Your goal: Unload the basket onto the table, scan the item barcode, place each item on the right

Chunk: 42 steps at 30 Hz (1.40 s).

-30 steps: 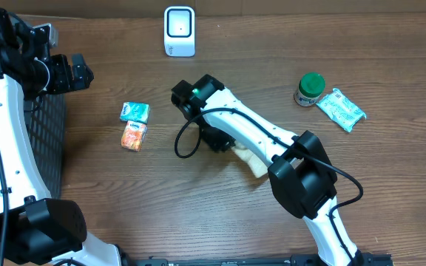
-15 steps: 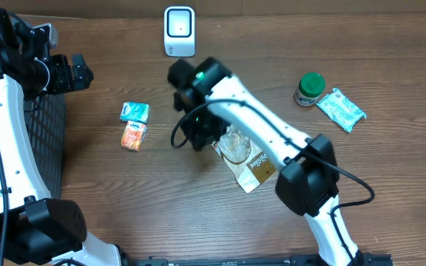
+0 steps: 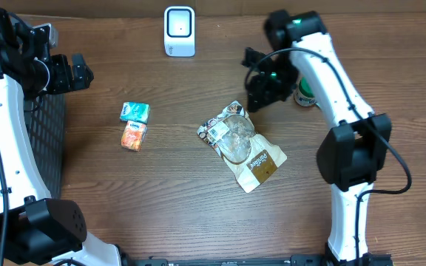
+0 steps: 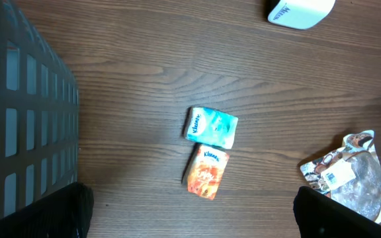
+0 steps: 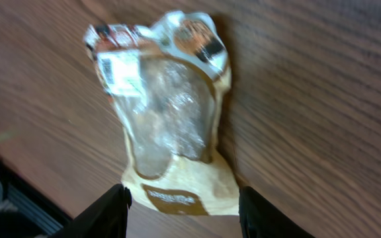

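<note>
Looking down, I see the pouch (image 3: 241, 145) flat at centre frame, its white label (image 5: 119, 69) toward the upper left. My right gripper (image 3: 260, 94) hangs up and right of it, jaws parted and empty. Left gripper (image 4: 200, 213) gapes wide. Scanner (image 3: 179, 31) sits top centre.

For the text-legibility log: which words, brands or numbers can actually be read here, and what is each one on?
"Kleenex": on the teal tissue pack, small but legible.
"Kleenex": on the orange tissue pack, small but legible.
Scanner: lettering on its side, cut off by the picture's edge, not readable.
Snack bag: white sticker and brown label, both too blurred to read.
</note>
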### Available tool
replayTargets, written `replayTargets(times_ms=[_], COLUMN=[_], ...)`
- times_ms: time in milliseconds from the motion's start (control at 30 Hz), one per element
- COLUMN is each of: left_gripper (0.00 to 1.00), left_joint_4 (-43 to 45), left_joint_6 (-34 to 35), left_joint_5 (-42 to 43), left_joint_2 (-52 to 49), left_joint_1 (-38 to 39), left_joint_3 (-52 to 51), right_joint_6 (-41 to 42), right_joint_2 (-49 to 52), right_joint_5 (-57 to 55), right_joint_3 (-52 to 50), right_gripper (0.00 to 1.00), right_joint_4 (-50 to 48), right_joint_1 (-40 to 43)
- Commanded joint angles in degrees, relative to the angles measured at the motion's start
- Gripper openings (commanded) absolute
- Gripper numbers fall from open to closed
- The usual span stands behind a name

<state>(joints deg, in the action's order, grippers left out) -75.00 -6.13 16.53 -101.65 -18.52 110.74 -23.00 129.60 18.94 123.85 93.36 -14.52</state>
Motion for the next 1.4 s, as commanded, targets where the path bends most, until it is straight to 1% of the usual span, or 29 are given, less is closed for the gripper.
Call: replayTargets(times_ms=[0, 67, 233, 333, 433, 533, 600, 667, 700, 733, 900, 1000, 1133, 1200, 1233, 1267, 1300, 1367], left_gripper=[0.99, 1.00, 1.00, 0.99, 0.99, 0.99, 1.00, 1.00, 0.99, 0.99, 1.00, 0.99, 0.99, 0.99, 0.99, 1.00, 0.99, 1.00], left_joint_4=[0.1, 0.1, 0.1, 0.1, 0.1, 0.1, 0.1, 0.1, 0.1, 0.1, 0.1, 0.1, 0.1, 0.1, 0.1, 0.1, 0.1, 0.1], left_joint_6=[0.5, 0.5, 0.5, 0.5, 0.5, 0.5, 0.5, 0.5, 0.5, 0.5, 0.5, 0.5, 0.5, 0.5, 0.5, 0.5, 0.5, 0.5], left_joint_5=[0.5, 0.5, 0.4, 0.5, 0.5, 0.5, 0.4, 0.5, 0.4, 0.5, 0.5, 0.4, 0.5, 0.5, 0.5, 0.5, 0.5, 0.5], left_joint_2=[1.7, 1.7, 1.7, 1.7, 1.7, 1.7, 1.7, 1.7, 1.7, 1.7, 1.7, 1.7, 1.7, 1.7, 1.7, 1.7, 1.7, 1.7], left_joint_1=[-0.2, -0.2, -0.2, -0.2, -0.2, -0.2, -0.2, -0.2, -0.2, -0.2, -0.2, -0.2, -0.2, -0.2, -0.2, -0.2, -0.2, -0.2], left_joint_3=[1.0, 1.0, 1.0, 1.0, 1.0, 1.0, 1.0, 1.0, 1.0, 1.0, 1.0, 1.0, 1.0, 1.0, 1.0, 1.0, 1.0, 1.0], right_joint_6=[-7.3, -7.3, -7.2, -7.1, -6.3, -3.3, -2.2, -2.0, -1.1, 1.5, 17.5, 26.9, 36.0, 38.1, 38.0, 37.9, 37.3, 33.4], right_joint_2=[-1.9, -1.9, -1.9, -1.9, -1.9, -1.9, -1.9, -1.9, -1.9, -1.9, -1.9, -1.9, -1.9, -1.9, -1.9, -1.9, -2.0, -2.9], right_joint_5=[4.3, 4.3, 4.3, 4.1, 4.3, 5.5, 8.9, 13.9, 15.7, 16.9, 17.2, 17.2, 16.5, 14.8, 14.0, 13.3, 12.9, 12.8], right_joint_3=[-4.9, -8.9, -18.3, -22.0, -23.8, -24.2, -24.2, -24.2, -24.2, -24.2, -24.2, -24.2, -24.2, -23.9, -23.4, -22.7, -21.9, -19.8], right_gripper=[0.51, 0.51, 0.44, 0.43, 0.42, 0.41, 0.37, 0.30, 0.33, 0.34, 0.35, 0.34, 0.34, 0.33, 0.30, 0.30, 0.30, 0.30], right_joint_4=[-2.2, -5.0, -10.7, -12.9, -13.7, -13.8, -13.8, -13.6, -13.9, -14.6, -19.3, -24.5, -30.8, -33.0, -33.2, -32.8, -31.9, -28.8], right_joint_1=[1.9, 2.9, 3.8, 3.8, 3.8, 3.7, 3.4, 2.9, 2.5, 2.0, -1.2, -4.0, -6.5, -6.8, -6.8, -6.5, -5.9, -4.3])
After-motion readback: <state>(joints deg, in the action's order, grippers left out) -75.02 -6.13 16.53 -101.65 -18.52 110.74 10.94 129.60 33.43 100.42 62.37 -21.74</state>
